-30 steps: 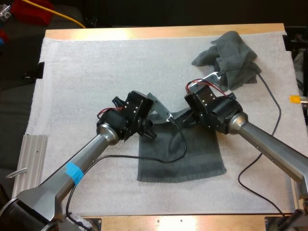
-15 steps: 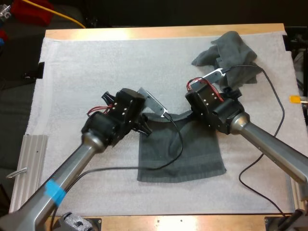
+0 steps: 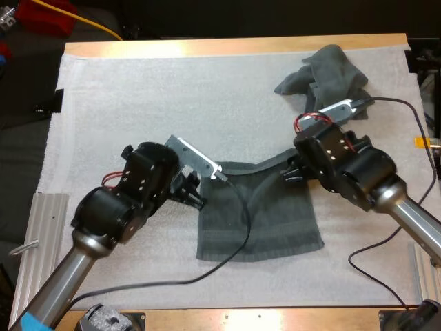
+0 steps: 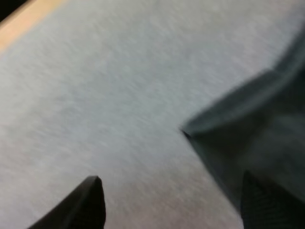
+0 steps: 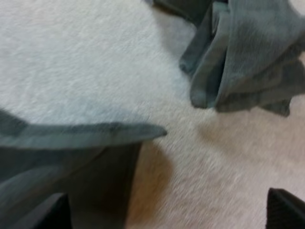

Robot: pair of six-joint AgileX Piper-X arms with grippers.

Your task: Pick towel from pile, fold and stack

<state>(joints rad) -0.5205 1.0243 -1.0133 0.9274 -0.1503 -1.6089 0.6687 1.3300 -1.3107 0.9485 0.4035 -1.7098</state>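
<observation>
A dark grey-green towel [image 3: 265,217] lies spread on the white mat [image 3: 138,96], its far edge slightly raised and curled. My left gripper [image 3: 196,196] hovers just off the towel's far left corner. In the left wrist view its fingers [image 4: 90,202] stand apart above the mat, with the towel's corner [image 4: 257,124] lying beside one of them. My right gripper [image 3: 289,172] sits at the towel's far right corner. It is open too, and the towel's pointed corner [image 5: 86,136] lies free between its fingers [image 5: 286,207]. The crumpled pile [image 3: 331,79] [image 5: 248,57] rests at the far right.
A metal rail [image 3: 41,227] lies along the mat's near left side. The wooden table edge [image 3: 234,47] runs along the far side. Bare mat stretches across the far left and middle.
Both arms have drawn apart: the left gripper went left and up, the right gripper went right. The towel's far corners now lie free on the mat.
</observation>
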